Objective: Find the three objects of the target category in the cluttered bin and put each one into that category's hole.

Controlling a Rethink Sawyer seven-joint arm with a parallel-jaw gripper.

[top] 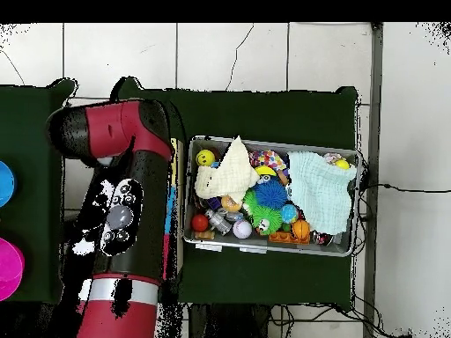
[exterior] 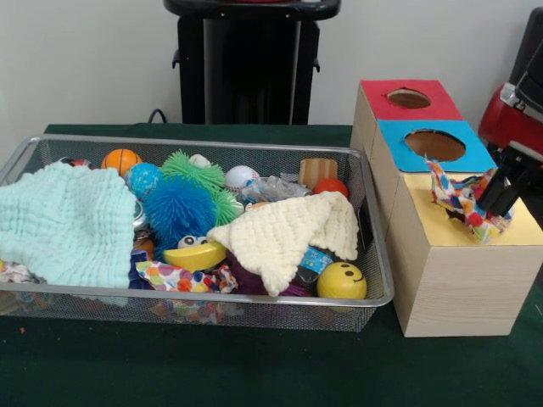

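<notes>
A: What's in the wire bin (exterior: 373, 254), left to right?

B: A pale green cloth (exterior: 59, 220), an orange ball (exterior: 121, 159), a blue spiky ball (exterior: 176, 208), a cream cloth (exterior: 284, 233), then a yellow smiley ball (exterior: 341, 280).

A: And the wooden box (exterior: 450, 263)?

B: Red, blue and yellow tops. The gripper (exterior: 502, 197) is clenched on a multicoloured patterned cloth (exterior: 456, 199) over the yellow section.

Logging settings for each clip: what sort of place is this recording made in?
Most likely a robotics lab, not a home: a red robot arm works at a green-covered table, with a wire bin of toys and wooden sorting boxes with holes on top, on a tiled floor.
</notes>
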